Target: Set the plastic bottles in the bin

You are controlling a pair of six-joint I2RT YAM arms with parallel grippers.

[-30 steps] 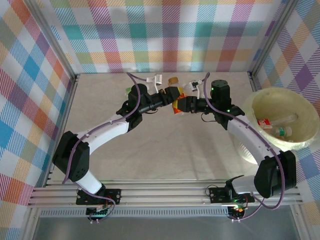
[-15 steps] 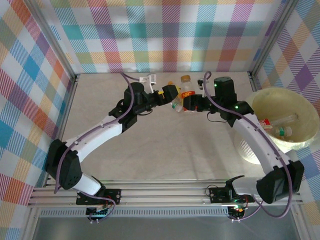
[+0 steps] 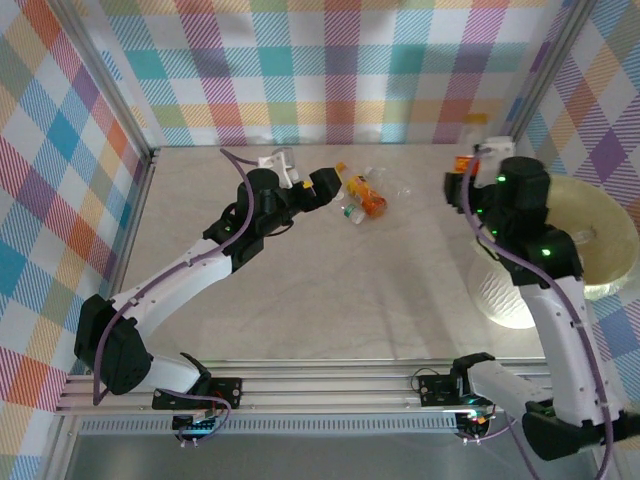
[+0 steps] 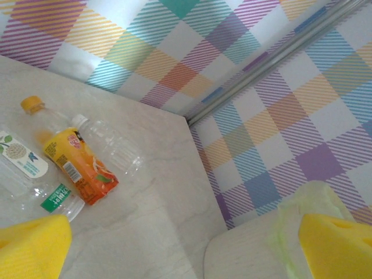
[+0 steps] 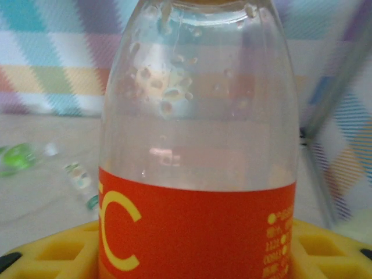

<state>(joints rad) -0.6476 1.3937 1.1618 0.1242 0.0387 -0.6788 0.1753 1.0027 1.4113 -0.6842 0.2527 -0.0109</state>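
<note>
My right gripper (image 3: 463, 172) is raised near the back right corner, beside the bin (image 3: 612, 238). It is shut on a clear plastic bottle (image 5: 197, 133) with a red label, which stands upright between the yellow fingers (image 5: 49, 253). My left gripper (image 3: 328, 185) hangs open at the back middle with nothing between its yellow pads (image 4: 29, 250). Just right of it, three bottles lie together on the table. They are an orange-labelled one (image 4: 78, 165), a clear one (image 4: 113, 145) and one with a white and green label (image 4: 26, 168). The right arm hides most of the bin's inside.
The bin is a whitish ribbed basket with a pale yellow-green liner at the right edge. Checked walls close off the back and both sides, with a metal post (image 3: 530, 90) at the back right corner. The arm bases stand on a rail (image 3: 330, 385) at the near edge.
My left gripper opened, let go of the red-labelled bottle and drew back to the left. My right arm lifted that bottle and swung it right towards the bin.
</note>
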